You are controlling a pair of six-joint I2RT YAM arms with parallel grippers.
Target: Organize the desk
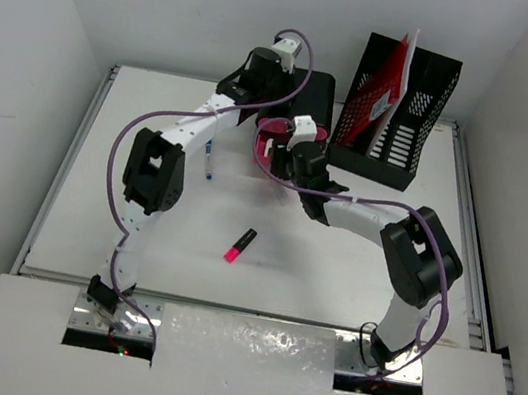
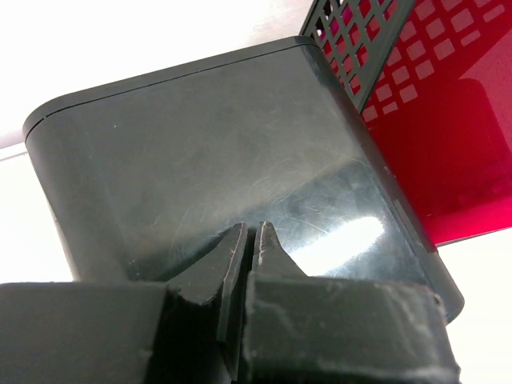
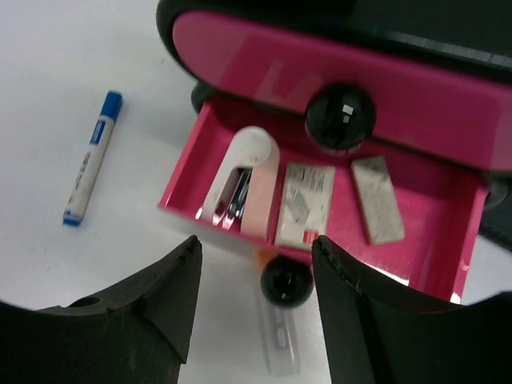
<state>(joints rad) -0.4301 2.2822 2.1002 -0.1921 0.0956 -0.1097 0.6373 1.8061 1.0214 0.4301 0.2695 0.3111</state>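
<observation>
White surface (image 1: 333,270) filled most of the top view, rails along its sides, both arms reaching to its far end. Black box (image 2: 200,144) sat at the far middle, a black mesh file holder (image 1: 419,87) just right of it with a red folder (image 1: 374,99) standing inside.

Left gripper (image 2: 251,232) was closed, empty, fingers pressed together, right over the box's glossy top; contact unclear.

Right gripper (image 3: 256,244) was open, jaws wide apart, holding nothing. It faced a pink drawer (image 3: 436,216) pulled out of the box front. Drawer's black knob (image 3: 286,282) sat between the 2 fingers, narrower than the gap; touching or not, can't tell.

Inside the drawer: white and pink stapler (image 3: 244,188) at left, small staple box (image 3: 306,204) in the middle, grey eraser (image 3: 378,198) at right, all lying flat.

Above it, a 2nd pink drawer front (image 3: 264,72) was shut.

Blue-capped marker (image 3: 90,158) lay on the surface left of the drawer. Pink highlighter (image 1: 240,244) lay mid-surface, well apart from everything. Clear pen-like item (image 3: 276,340) lay under the knob, blurry.
</observation>
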